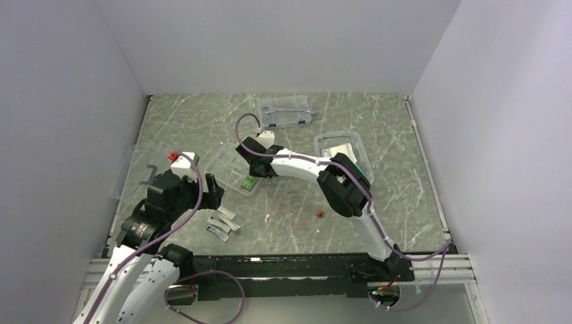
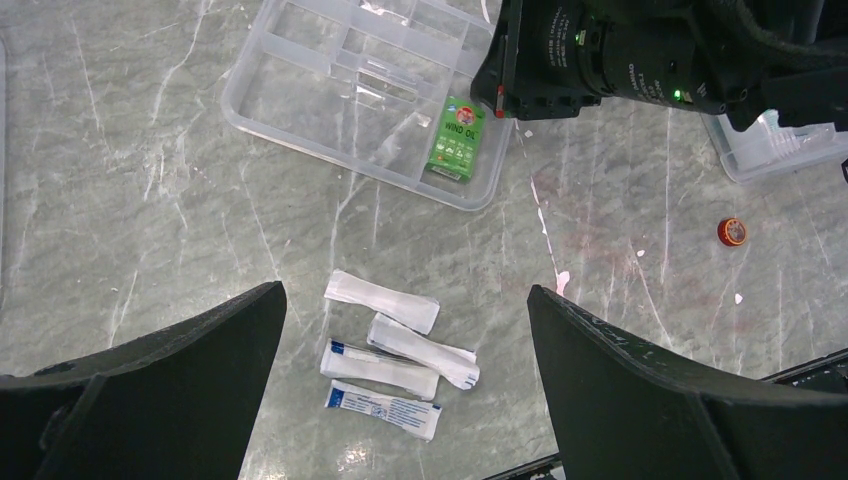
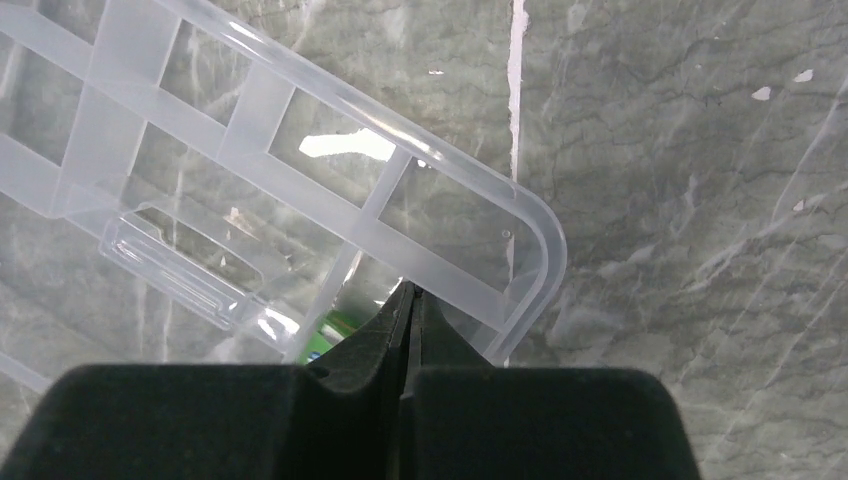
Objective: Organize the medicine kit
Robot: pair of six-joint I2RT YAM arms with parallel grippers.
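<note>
Top external view: the clear divided tray [image 1: 229, 169] lies on the marbled table [image 1: 398, 202] left of centre, set at a slant; a small green box [image 2: 455, 140] printed "WIND OIL" lies in a compartment at the tray's near corner, and the other compartments in sight look bare; the right pincer [image 3: 408, 300] reaches over that same corner, its jaws pressed together with nothing seen between them, the tips just beside the green box, though whether they touch the tray cannot be told.

Four white packets [image 2: 385, 355] lie on the table just near of the tray, apart from it, close together and roughly side by side, two of them with blue print; the left pincer [image 2: 405, 300] hangs over them with its jaws spread wide apart, holding nothing.

Right of the tray, partly behind the right arm, stands the clear box [image 1: 340, 145] with some white and teal things inside, too small to name; the clear lid [image 1: 131, 172] with its black handle lies flat at the left edge of the table, well apart from the box.

A small red round thing [image 2: 733, 231] sits alone on the table right of the packets; a flat case [image 1: 287, 111] with blue latches lies at the far side, near the back wall.
</note>
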